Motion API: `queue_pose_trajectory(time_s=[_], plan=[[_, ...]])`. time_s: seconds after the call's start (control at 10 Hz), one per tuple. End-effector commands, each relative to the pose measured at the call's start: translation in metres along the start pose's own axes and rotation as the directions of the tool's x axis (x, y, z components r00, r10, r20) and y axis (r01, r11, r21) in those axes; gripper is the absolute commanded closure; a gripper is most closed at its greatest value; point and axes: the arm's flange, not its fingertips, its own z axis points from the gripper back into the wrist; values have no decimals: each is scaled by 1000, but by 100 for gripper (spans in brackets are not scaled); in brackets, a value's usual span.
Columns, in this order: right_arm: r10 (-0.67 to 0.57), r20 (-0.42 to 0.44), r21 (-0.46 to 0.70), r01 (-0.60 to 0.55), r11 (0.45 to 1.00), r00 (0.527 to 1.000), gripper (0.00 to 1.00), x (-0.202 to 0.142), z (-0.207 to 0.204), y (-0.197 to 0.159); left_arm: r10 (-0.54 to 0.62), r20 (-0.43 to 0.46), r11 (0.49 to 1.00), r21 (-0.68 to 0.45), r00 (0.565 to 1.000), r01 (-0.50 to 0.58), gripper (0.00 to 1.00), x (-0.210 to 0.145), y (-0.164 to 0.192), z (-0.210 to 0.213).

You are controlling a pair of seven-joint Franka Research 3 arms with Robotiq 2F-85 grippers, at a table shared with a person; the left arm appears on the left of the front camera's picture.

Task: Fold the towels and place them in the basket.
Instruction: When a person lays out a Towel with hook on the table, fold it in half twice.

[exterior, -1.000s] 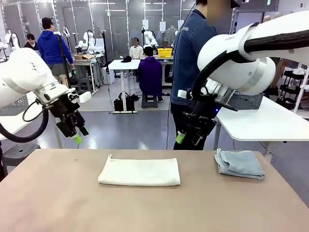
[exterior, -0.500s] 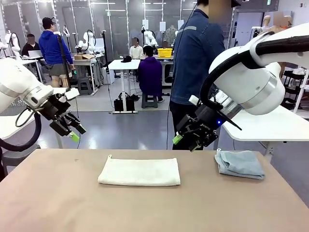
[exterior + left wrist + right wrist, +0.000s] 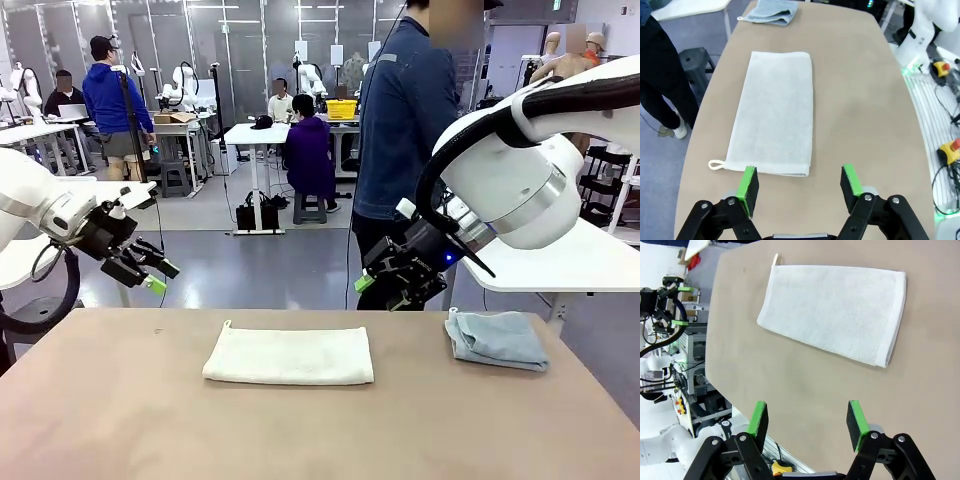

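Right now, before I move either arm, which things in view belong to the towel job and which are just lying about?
Job:
cream towel, flat mid-table
blue-grey towel, near the table's right far edge
left hand and right hand, both open and empty

Lying about:
white side table
dark stool
yellow button boxes on the metal base beside the table
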Motion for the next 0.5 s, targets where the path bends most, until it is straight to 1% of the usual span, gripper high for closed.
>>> queue_pose_trajectory(time_s=[0.0, 0.2, 0.4], plan=[[-1, -10, -4, 1, 1000, 1000, 21, -2, 2, 3, -13, 67, 1000, 3, 998, 13, 17, -7, -5, -1], [-1, -10, -4, 1, 1000, 1000, 21, -2, 2, 3, -7, 89, 1000, 2, 996, 6, 17, -11, -4, -2], [-1, -10, -4, 1, 1000, 1000, 21, -2, 2, 3, 10, 75, 1000, -5, 997, -9, 17, -15, -2, -2]])
